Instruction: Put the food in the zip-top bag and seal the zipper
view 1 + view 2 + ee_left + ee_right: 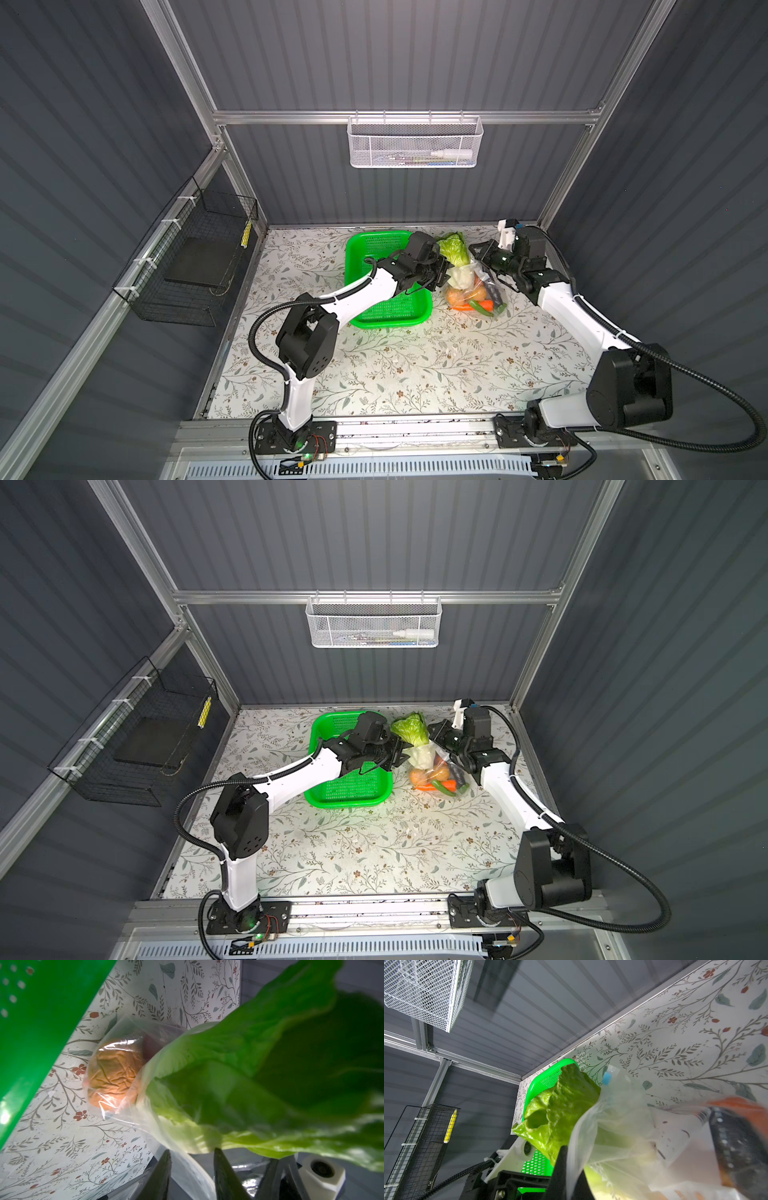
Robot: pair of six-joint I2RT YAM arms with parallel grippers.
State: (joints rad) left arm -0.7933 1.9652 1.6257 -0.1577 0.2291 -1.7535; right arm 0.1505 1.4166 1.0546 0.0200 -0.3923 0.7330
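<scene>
Left wrist view: crinkly clear bag sheathes ruffled green cabbage.

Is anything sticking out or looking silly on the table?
Yes. The pale-green leafy napa cabbage is only partly inside the clear crinkly zip-top bag: its white stem is in, but its leafy top pokes out of the mouth. So the zipper with its light-blue slider tab probably cannot close yet.

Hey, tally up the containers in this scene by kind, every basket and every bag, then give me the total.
green plastic basket: 1
white mesh basket: 1
black wire basket: 1
clear zip-top bag: 1
Total: 4
</scene>
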